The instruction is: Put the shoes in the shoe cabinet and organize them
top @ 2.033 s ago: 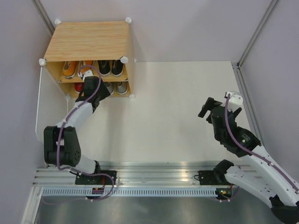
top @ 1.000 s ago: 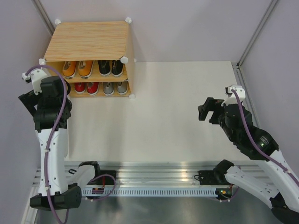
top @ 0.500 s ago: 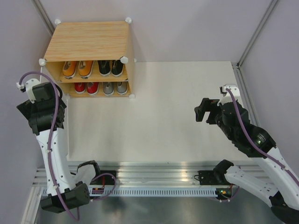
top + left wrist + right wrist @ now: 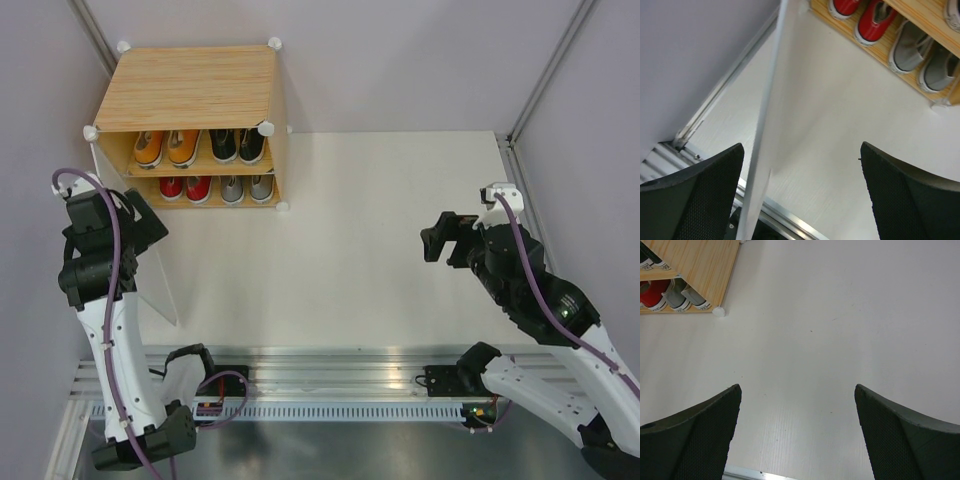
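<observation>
Top external view: all eight shoes (image 4: 205, 160) sit paired inside the shoe cabinet (image 4: 190, 85) at the far left. Left hand (image 4: 801, 146) and right hand (image 4: 432, 243) are spread open, empty. Its white door (image 4: 160, 285) stands open, likely the only step left.

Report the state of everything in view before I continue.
shoe cabinet, upright, front open
door, swung wide open
orange shoes, upper shelf, left
black shoes, upper shelf, right
red shoes, lower shelf, left
grey shoes, lower shelf, right
left end effector, open, empty, by the door's edge
right end effector, open, empty
</observation>
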`<state>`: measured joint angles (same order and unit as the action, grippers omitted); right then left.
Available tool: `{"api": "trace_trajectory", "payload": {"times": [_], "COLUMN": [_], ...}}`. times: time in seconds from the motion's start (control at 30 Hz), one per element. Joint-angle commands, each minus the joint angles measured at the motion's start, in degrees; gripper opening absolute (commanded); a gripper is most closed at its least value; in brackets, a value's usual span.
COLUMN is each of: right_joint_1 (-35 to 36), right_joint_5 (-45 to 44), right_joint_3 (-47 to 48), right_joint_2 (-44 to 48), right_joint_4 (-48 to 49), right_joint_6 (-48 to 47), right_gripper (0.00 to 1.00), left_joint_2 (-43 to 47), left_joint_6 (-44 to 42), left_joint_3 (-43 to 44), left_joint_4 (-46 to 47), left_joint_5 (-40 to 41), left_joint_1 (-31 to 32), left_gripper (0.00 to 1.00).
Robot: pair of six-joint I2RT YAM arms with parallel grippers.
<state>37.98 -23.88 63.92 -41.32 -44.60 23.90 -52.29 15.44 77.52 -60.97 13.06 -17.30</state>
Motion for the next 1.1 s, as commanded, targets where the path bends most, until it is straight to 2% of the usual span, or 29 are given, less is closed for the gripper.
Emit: {"api": "trace_trajectory", "payload": {"times": [0.0, 0.27, 0.43, 0.63, 0.77, 0.97, 1.07], "right_joint_1": [-0.10, -0.18, -0.18, -0.10, -0.18, -0.18, -0.18], "right_joint_5": [-1.08, -3.10, -5.21, -7.58, -9.08, -11.54, -12.07], "right_joint_3": [0.86, -0.29, -0.64, -1.17, -1.34, -1.69, -1.78], "right_joint_2": [0.63, 3.00, 4.40, 6.16, 6.69, 6.43, 5.55], "right_joint_4": [1.01, 0.04, -1.10, -2.77, -3.74, -3.92, -3.13], "right_joint_6": [-0.79, -0.08, 0.71, 2.55, 3.87, 5.54, 6.07], "right_gripper": [0.98, 0.98, 0.98, 0.98, 0.98, 0.98, 0.98], "left_joint_2": [0.88, 0.70, -0.35, -5.88, -10.01, -18.70, -21.26], "left_joint_6": [2.57, 4.95, 8.19, 13.55, 19.09, 23.75, 24.46], "left_joint_3": [1.50, -2.01, -5.97, -9.04, -13.69, -13.01, -11.87], "left_joint_4": [1.73, 11.56, 24.90, 37.74, 57.39, 71.40, 74.50], "left_joint_5": [-11.11, -29.30, -40.20, -46.17, -48.39, -49.53, -49.36], "left_joint_1": [-0.37, -0.28, -0.28, -0.28, -0.19, 0.34, 1.39], "left_gripper": [0.99, 1.00, 1.00, 1.00, 1.00, 1.00, 1.00]}}
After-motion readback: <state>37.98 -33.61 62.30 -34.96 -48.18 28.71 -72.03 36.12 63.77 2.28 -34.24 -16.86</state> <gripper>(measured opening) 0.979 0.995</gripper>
